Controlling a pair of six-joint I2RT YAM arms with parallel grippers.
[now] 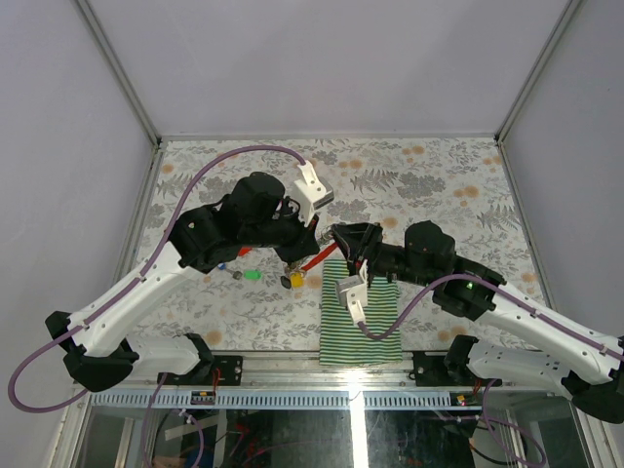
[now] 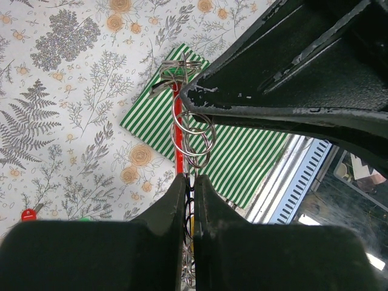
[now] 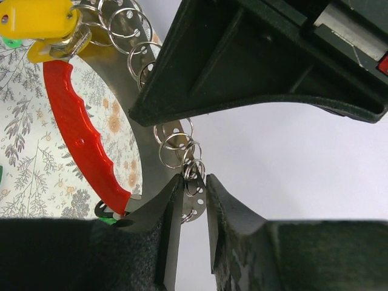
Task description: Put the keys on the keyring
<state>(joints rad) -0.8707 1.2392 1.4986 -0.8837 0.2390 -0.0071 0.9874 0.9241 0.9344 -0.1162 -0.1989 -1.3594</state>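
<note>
Spread over the tabletop (image 1: 439,185): a pale covering printed with grey ferns and orange blossoms. Laid flat at its near edge, right of centre: a green-and-white striped cloth (image 1: 336,336), one short side reaching the rim. Closed in at the back and both sides by plain pale grey walls (image 1: 322,58), joined at the corners by slim metal posts (image 1: 117,68). Along the front, just below the tabletop: a slotted white cable duct (image 1: 292,398). Beneath it, dim clutter, too dark to make out.

Silver keyring (image 3: 79,133) with red grip, yellow-tagged key (image 3: 36,18), green-white striped cloth (image 2: 248,157), grey-orange floral table (image 2: 60,121)
</note>
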